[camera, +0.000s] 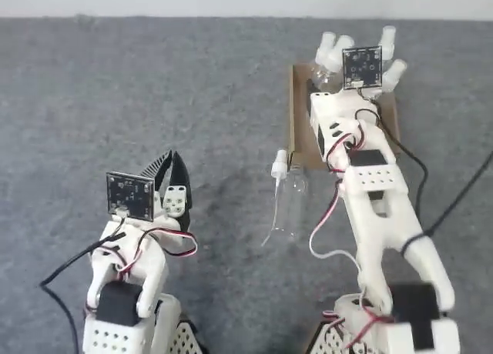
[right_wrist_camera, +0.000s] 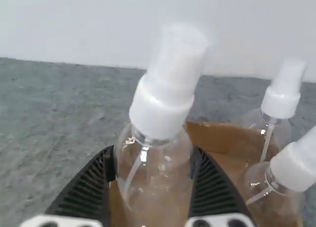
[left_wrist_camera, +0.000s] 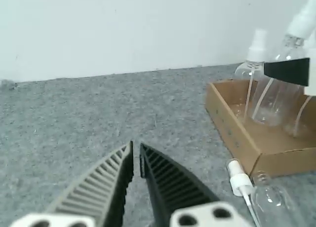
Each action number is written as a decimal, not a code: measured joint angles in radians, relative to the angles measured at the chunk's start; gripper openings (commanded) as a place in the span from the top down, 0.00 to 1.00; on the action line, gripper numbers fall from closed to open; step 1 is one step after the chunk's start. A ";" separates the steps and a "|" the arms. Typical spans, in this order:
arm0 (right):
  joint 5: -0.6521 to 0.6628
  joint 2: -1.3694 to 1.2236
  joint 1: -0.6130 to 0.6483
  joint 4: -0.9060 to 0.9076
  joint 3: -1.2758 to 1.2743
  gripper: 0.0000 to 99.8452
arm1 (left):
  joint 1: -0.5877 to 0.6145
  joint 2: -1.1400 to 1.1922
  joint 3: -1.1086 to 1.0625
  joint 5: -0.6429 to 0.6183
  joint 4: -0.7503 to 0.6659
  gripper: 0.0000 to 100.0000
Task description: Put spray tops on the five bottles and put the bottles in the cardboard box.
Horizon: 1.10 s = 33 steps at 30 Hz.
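Right gripper was clamped on a capped bottle, jaws on either side of its body, holding it roughly upright at the cardboard box. Whether it was set down or just above the floor, I couldn't tell. Beside it in the box stood other bottles with tops on, three by my count. The left gripper hung well above the tabletop, jaws all but together, holding nothing. One left, I'd say: the last bottle lay on its side just beside the box, spray top loose next to it, not yet boxed.
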State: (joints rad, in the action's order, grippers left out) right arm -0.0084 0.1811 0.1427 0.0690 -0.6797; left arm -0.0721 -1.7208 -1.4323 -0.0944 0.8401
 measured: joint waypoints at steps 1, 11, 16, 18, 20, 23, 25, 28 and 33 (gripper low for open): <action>0.000 -0.025 -0.005 -0.020 0.000 0.99 | 0.000 0.000 0.000 0.000 0.000 0.99; 0.000 -0.189 -0.006 -0.195 0.000 0.99 | 0.000 0.000 0.000 0.000 0.000 0.99; 0.000 -0.235 -0.006 -0.218 0.000 0.99 | 0.000 0.000 0.000 0.000 0.000 0.99; 0.000 -0.242 -0.006 -0.218 0.000 0.99 | 0.000 0.000 0.000 0.000 0.000 0.99; 0.000 -0.244 -0.006 -0.218 0.000 0.99 | 0.000 0.000 0.000 0.000 0.000 0.99; 0.000 -0.244 -0.006 -0.218 0.000 0.99 | 0.000 0.000 0.000 0.000 0.000 0.99; 0.000 -0.244 -0.005 -0.218 0.000 0.99 | 0.000 0.000 0.000 0.000 0.000 0.99; 0.000 -0.244 -0.005 -0.218 0.000 0.99 | 0.000 0.000 0.000 0.000 0.000 0.99; 0.000 -0.244 -0.005 -0.218 0.000 0.99 | 0.000 0.000 0.000 0.000 0.000 0.99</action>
State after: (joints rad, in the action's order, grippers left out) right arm -0.0084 -0.0629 0.1381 -0.1488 -0.6797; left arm -0.0721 -1.7208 -1.4323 -0.0944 0.8401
